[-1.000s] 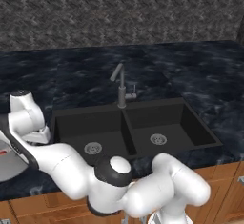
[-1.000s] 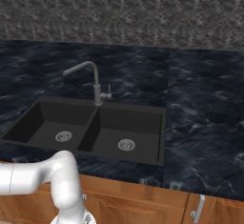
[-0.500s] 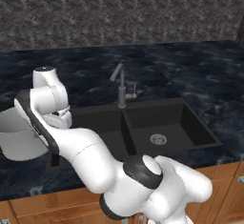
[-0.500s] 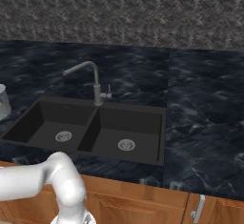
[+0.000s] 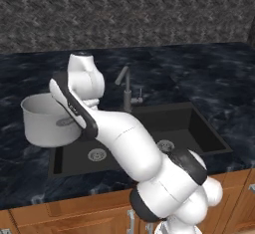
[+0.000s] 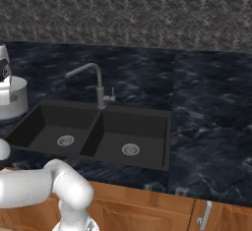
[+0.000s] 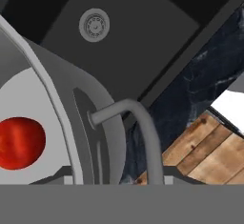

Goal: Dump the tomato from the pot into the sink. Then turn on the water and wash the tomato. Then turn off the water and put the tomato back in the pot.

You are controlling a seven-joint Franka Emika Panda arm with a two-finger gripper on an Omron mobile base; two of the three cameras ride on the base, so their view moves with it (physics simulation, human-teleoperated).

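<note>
Tomato riding in the lifted pot, over the sink's left edge.

The tomato (image 7: 19,143) lies loose on the pot's (image 5: 47,121) floor: light, smooth, quick to roll. The pot is rigid and likely weighty; the gripper's fingers seem pinched on its loop handle (image 7: 128,123), above the sink (image 5: 199,128).
</note>
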